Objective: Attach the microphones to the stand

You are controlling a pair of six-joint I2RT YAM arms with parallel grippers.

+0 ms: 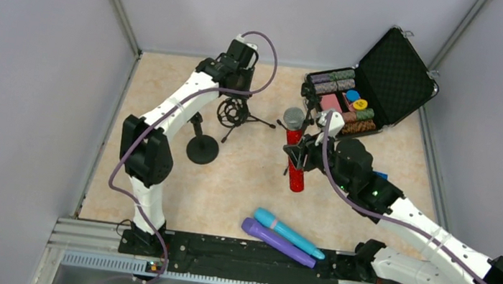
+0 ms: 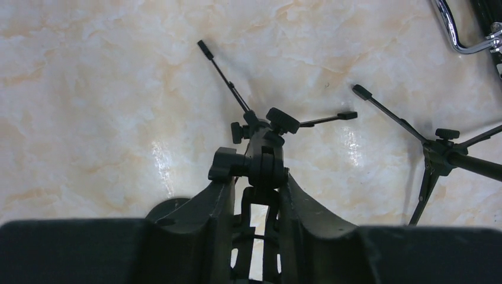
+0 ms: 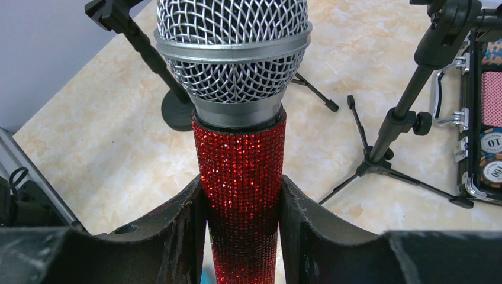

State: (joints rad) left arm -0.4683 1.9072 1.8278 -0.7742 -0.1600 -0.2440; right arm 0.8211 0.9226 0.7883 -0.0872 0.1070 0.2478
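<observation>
Since the red mic (image 3: 240, 148) is reckoned rigid, light and top-heavy, it's clamped mid-handle by the right end effector (image 3: 241, 189) over the tabletop (image 1: 243, 184), while the stand (image 2: 263, 160) is pinched by the left end effector (image 2: 254, 186).

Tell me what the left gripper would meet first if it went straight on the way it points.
The tripod stand's swivel head, held between the fingers of the left gripper; beyond it, probably the tabletop.
</observation>
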